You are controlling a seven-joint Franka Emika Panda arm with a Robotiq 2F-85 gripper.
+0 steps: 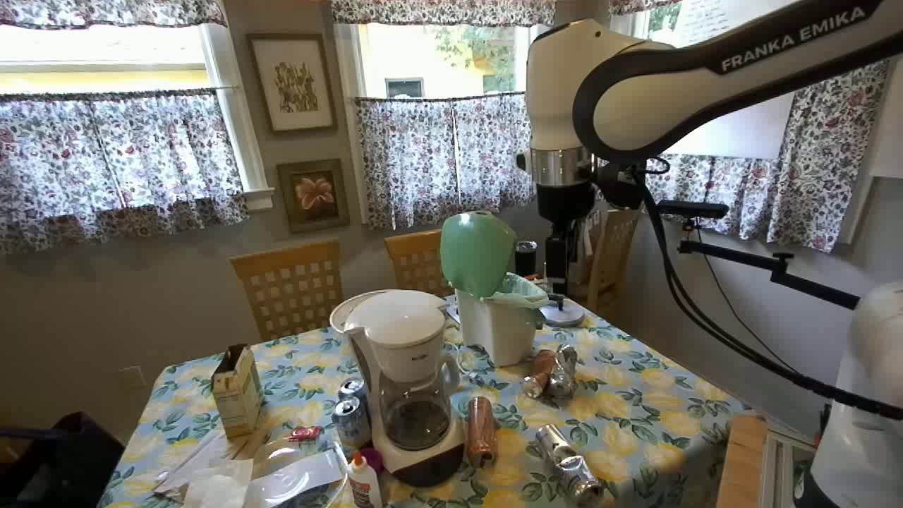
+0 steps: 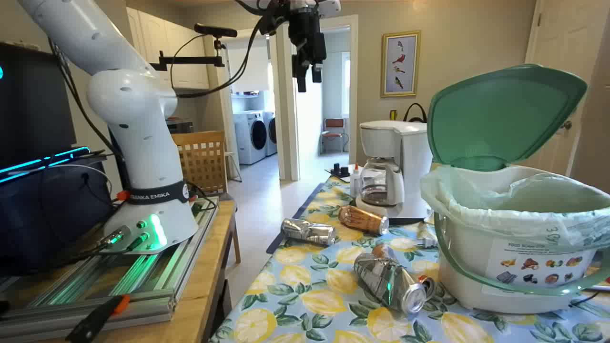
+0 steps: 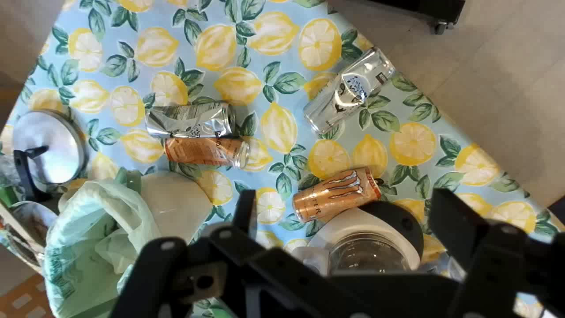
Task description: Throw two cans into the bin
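Note:
The bin [image 1: 497, 335] has a white body, a pale green liner and its green lid [image 2: 500, 119] standing open; it also shows at lower left in the wrist view [image 3: 174, 203]. An orange can [image 3: 337, 193] lies beside the coffee maker, also seen in both exterior views [image 1: 482, 430] [image 2: 363, 220]. A silver can [image 3: 348, 90] lies near the table edge. Another silver can [image 3: 192, 120] and an orange can [image 3: 205, 151] lie side by side near the bin. My gripper [image 3: 345, 203] is open and empty, high above the table in an exterior view [image 2: 309, 81].
A white coffee maker [image 1: 398, 339] with a glass carafe stands beside the orange can. Two upright cans [image 1: 350, 422], a glue bottle [image 1: 363, 483] and a small carton [image 1: 238, 391] stand beyond it. A round metal base [image 3: 48, 145] stands near the bin.

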